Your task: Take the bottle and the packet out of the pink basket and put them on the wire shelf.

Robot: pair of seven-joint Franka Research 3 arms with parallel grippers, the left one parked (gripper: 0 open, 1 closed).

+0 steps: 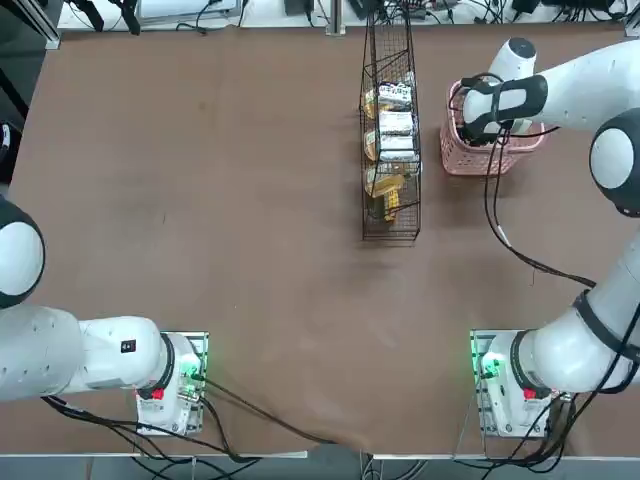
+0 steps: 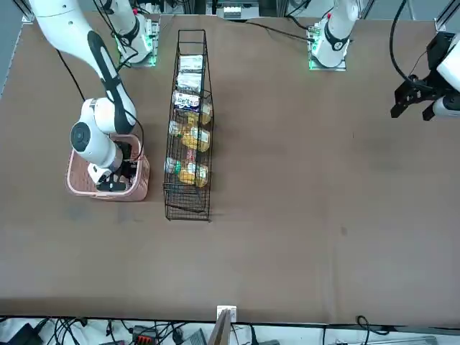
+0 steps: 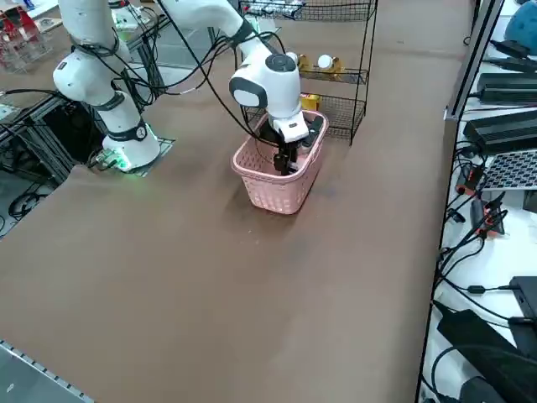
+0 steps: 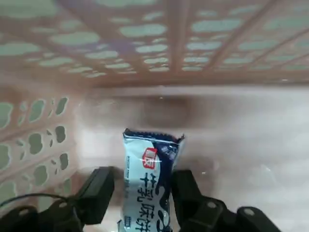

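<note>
Currently the right gripper (image 4: 141, 193) is reaching down inside the pink basket (image 3: 270, 186), with its two fingers (image 4: 99, 191) straddling the packet (image 4: 149, 179). The packet is lying flat on the basket floor between them. One finger is sitting against the packet's edge; the other is standing just off the opposite edge, so the jaws are narrow but not visibly pinching, and the packet is not lifted.

The packet is looking like a light, soft film pouch with crimped ends, so it is likely to crumple rather than resist, and its glossy skin may be slippery. The best hold is probably across the narrow width at mid-length, where the filling gives the pads some body; a hold on a crimped end would probably let it swing or slide out. A gentle squeeze should be enough for so light an item.

No bottle is showing in the basket from the wrist view. The wire shelf (image 1: 390, 130) is standing just beside the basket and is already carrying several packets and amber-filled bottles; whether the task's bottle is among them I cannot tell.
</note>
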